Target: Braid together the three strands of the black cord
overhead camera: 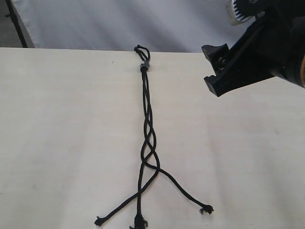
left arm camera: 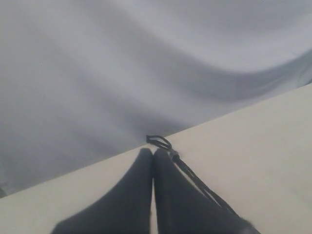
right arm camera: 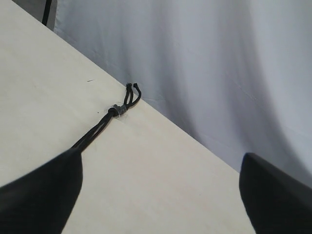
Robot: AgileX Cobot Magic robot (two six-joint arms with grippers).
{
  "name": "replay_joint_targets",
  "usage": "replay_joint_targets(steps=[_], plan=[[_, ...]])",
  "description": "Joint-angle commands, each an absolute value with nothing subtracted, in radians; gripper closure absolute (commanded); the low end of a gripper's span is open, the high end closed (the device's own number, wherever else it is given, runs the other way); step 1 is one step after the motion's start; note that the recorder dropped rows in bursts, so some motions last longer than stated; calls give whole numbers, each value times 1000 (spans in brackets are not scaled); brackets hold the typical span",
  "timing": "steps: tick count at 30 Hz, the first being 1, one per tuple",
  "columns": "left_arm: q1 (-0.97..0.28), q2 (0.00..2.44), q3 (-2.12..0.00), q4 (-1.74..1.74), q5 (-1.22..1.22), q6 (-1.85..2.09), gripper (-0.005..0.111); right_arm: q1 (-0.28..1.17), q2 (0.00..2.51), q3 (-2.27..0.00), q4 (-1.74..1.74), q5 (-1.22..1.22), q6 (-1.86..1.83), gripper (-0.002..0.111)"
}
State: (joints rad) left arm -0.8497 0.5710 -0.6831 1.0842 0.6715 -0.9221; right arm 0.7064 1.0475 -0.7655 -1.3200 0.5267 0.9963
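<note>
The black cord lies lengthwise down the pale table, its short loop and small grey band at the far edge. Below the band the three strands cross over each other a few times, then fan out. Their frayed tips rest near the front edge at left, middle and right. My right gripper hovers open above the table's far right, empty, apart from the cord. My left gripper is shut with nothing between its fingers; the loop shows just past its tips.
A grey-white cloth hangs behind the table's far edge. A dark post stands at the back left. In the right wrist view the band and loop lie near that edge.
</note>
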Motion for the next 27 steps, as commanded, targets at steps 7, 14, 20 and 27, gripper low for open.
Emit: replay_joint_targets(steps=[7, 14, 20, 27], plan=[[-847, 444, -474, 1145, 642, -928, 106, 700, 1040, -766, -1326, 528, 997, 27], [-811, 292, -369, 1147, 532, -924, 106, 700, 1040, -766, -1326, 528, 997, 27], [-534, 146, -310, 1149, 312, -921, 106, 700, 1040, -766, -1326, 528, 997, 27], [-57, 55, -245, 1149, -63, -921, 106, 700, 1040, -766, -1326, 528, 997, 27]])
